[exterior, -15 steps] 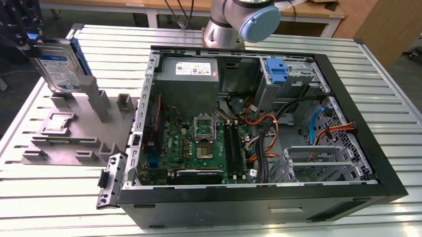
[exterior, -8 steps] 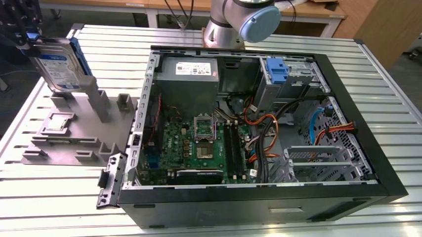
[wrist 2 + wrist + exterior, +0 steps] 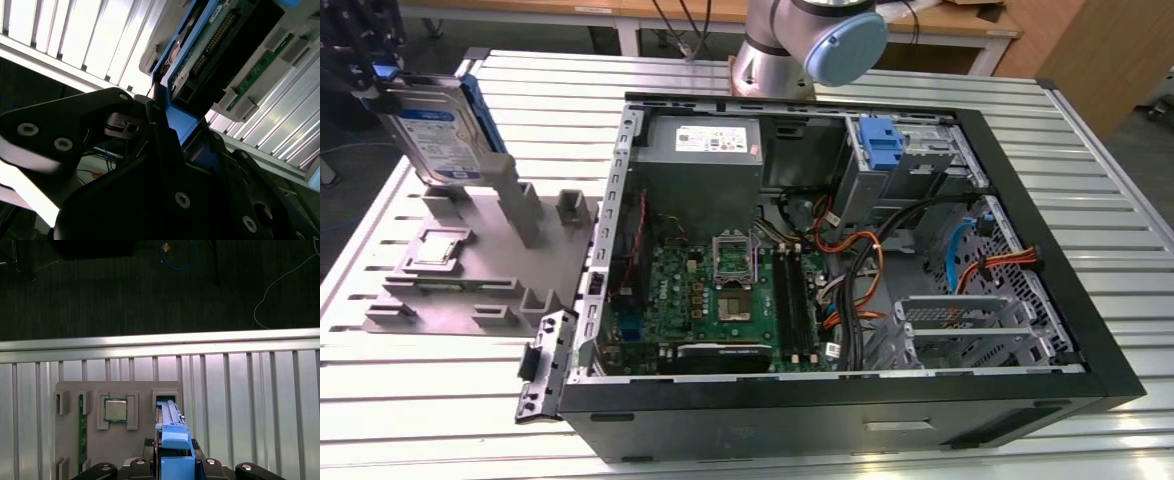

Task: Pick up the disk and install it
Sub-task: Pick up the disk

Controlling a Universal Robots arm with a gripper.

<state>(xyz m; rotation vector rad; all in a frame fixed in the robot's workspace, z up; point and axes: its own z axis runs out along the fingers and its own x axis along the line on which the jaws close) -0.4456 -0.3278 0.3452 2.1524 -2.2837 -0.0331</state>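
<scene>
Evidently pickup is done: the tool [image 3: 167, 127] is clamped tight on the disk [image 3: 438, 130], upper left in the exterior view, over the grey holder [image 3: 454, 290]; fitting it into the computer case [image 3: 854, 410] remains.

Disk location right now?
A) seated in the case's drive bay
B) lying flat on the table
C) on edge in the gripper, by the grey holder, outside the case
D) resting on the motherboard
C: the exterior view shows the disk on edge above the grey holder, beside the open case, and the first wrist view shows the gripper clamped on its blue bracket.
</scene>
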